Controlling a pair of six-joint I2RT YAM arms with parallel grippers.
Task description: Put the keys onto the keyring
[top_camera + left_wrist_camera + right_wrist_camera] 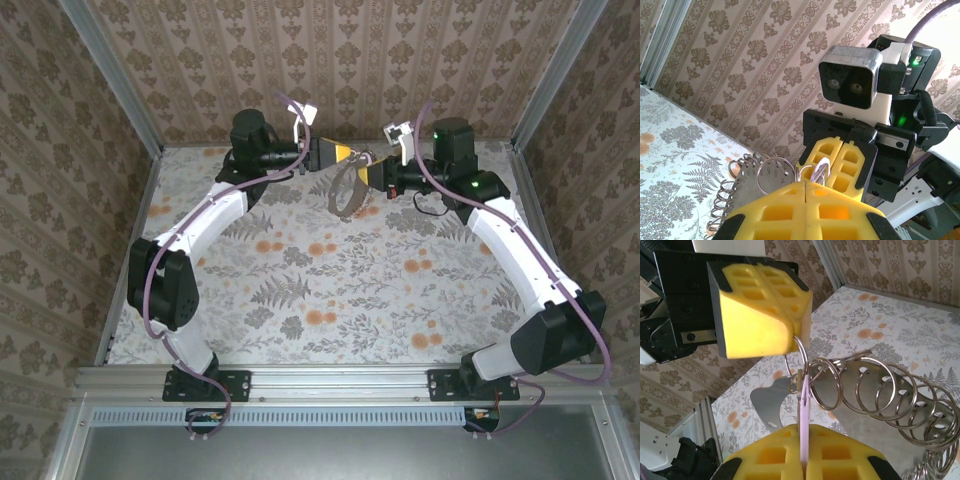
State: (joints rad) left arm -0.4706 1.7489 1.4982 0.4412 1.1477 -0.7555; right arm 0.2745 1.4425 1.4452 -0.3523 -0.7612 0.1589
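Brown damask wallpaper (330, 60) boxes in a counter (330, 290) printed with grey ferns and orange blossoms; both arms meet over its far middle.
From the left: an aluminium post (110, 75) edges the wall. The left pincer (335, 152) is pressed together on the keyring (803, 352), a wire loop held above the counter. A metal plate (765, 400) and a coil of wire loops (890, 400) hang beside it. The right pincer (375, 172) is clamped on the thin purplish key (804, 425), whose tip is against the loops.
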